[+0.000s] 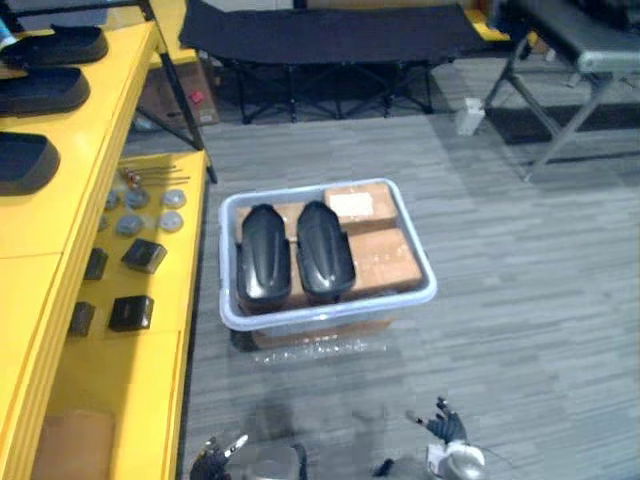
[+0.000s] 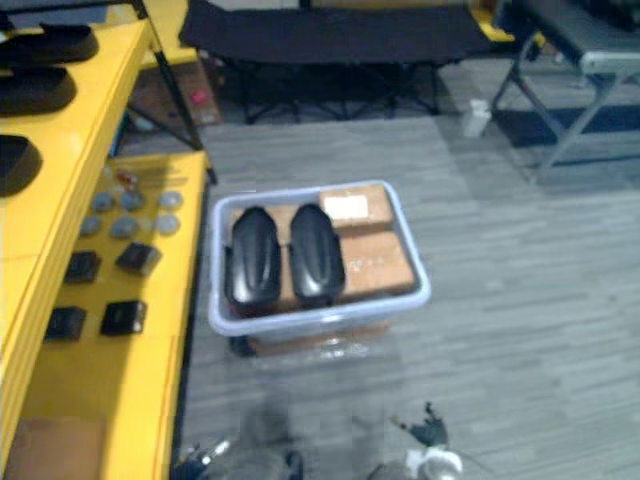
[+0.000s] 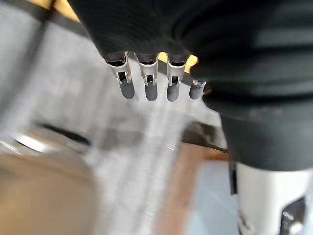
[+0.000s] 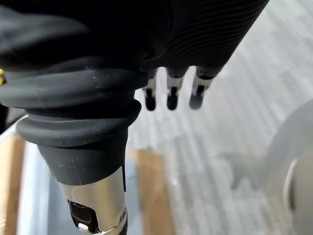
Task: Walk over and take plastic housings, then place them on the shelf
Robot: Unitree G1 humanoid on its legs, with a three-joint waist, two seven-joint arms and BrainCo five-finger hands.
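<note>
Housings point(image 1: 268, 255) lie side by side on brown boxes point(image 1: 385, 258) in clear bin point(image 1: 330, 310) at centre, raised, likely for easy reach. Fingers straight, empty: left robot hand point(image 1: 215, 455) at 7 o'clock, right robot hand point(image 1: 445, 428) at 5; yellow shelf point(image 1: 90, 150) at 9.

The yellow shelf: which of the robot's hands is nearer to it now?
Left. The left hand is low, right beside the front edge of the yellow shelf; the right hand is farther away, over the grey floor before the clear bin.

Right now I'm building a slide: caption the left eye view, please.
Two black plastic housings lie on brown boxes in a clear bin beside the yellow shelf.
</note>
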